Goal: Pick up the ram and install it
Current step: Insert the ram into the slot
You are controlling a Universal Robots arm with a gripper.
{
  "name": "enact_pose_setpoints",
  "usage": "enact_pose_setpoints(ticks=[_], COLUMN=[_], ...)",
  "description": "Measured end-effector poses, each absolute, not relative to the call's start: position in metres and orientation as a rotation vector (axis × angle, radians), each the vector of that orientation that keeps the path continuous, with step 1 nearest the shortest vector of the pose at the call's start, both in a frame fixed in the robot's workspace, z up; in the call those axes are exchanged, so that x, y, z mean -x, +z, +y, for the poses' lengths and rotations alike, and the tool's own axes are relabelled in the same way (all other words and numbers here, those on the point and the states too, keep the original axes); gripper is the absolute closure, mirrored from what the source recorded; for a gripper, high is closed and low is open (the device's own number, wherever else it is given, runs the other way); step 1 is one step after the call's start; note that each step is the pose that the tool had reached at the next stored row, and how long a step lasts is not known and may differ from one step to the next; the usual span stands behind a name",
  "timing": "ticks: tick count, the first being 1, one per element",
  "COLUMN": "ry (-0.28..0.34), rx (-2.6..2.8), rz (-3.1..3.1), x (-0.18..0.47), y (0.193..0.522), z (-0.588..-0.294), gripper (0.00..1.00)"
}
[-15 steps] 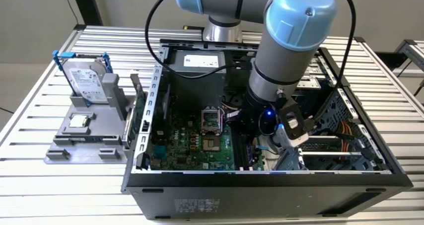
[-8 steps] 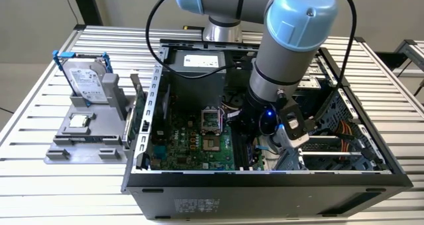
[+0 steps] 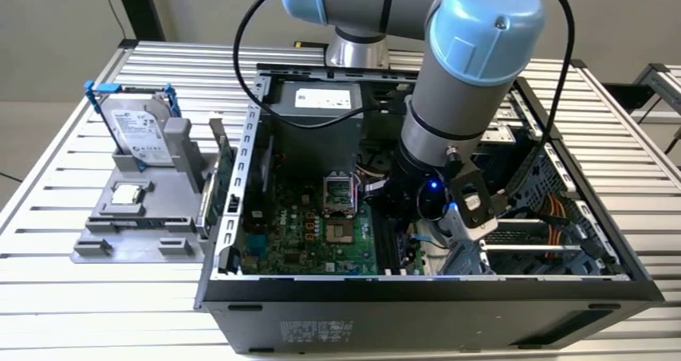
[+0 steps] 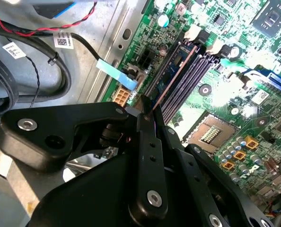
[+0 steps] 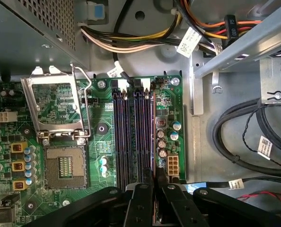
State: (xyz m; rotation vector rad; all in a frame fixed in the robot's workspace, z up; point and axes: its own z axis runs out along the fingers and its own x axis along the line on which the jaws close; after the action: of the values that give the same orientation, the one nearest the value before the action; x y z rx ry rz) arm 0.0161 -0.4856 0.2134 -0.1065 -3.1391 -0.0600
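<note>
The ram (image 4: pixel 171 78) is a thin dark stick seen edge-on, standing along the outermost of the purple memory slots (image 5: pixel 131 137) on the green motherboard (image 3: pixel 309 233). In the first wrist view the ram (image 5: pixel 153 142) runs as a narrow line beside the capacitors. My gripper (image 4: pixel 145 113) is shut on the ram's near end, its black fingers (image 5: pixel 141 201) pressed against both faces. From the exterior view the arm (image 3: pixel 458 98) reaches down into the open computer case (image 3: pixel 426 297), with the gripper (image 3: pixel 404 217) low over the slots. How deep the ram sits in the slot I cannot tell.
An open processor socket (image 5: pixel 65 165) with its raised latch lies beside the slots. Black cables (image 5: pixel 240 137) loop on the case floor, and the power supply (image 3: pixel 319 102) stands at the back. Outside the case, a grey fixture (image 3: pixel 139 233) holds a hard drive (image 3: pixel 142 130) and a square chip (image 3: pixel 127 192).
</note>
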Motion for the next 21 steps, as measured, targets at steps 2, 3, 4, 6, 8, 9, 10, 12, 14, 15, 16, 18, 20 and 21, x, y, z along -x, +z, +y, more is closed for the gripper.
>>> enact_pose_setpoints(ticks=[2, 3, 4, 6, 8, 9, 10, 12, 14, 15, 16, 18, 20, 21], ry=[-0.06, -0.06, -0.06, -0.06, -0.059, -0.059, -0.059, -0.059, -0.059, -0.058, -0.058, -0.058, -0.058, -0.058], rx=[0.103, 0.103, 0.102, 0.098, 0.093, 0.091, 0.088, 0.082, 0.081, 0.08, 0.081, 0.08, 0.08, 0.08], rz=[-3.139, -3.139, -3.139, -3.138, -3.138, -3.138, -3.138, -3.138, -3.137, -3.137, -3.137, -3.137, -3.137, -3.137], x=[-0.0161, -0.0161, -0.0161, -0.016, -0.0159, -0.0158, -0.0156, -0.0153, -0.0153, -0.0153, -0.0153, -0.0153, -0.0153, -0.0153], y=[0.2134, 0.2133, 0.2134, 0.2134, 0.2134, 0.2134, 0.2134, 0.2134, 0.2133, 0.2133, 0.2133, 0.2134, 0.2133, 0.2132], z=[-0.4856, -0.4856, -0.4856, -0.4856, -0.4856, -0.4856, -0.4856, -0.4856, -0.4856, -0.4854, -0.4852, -0.4848, -0.4841, -0.4839], gripper=[1.0, 1.0, 1.0, 1.0, 1.0, 1.0, 1.0, 1.0, 1.0, 1.0, 1.0, 1.0, 1.0, 1.0])
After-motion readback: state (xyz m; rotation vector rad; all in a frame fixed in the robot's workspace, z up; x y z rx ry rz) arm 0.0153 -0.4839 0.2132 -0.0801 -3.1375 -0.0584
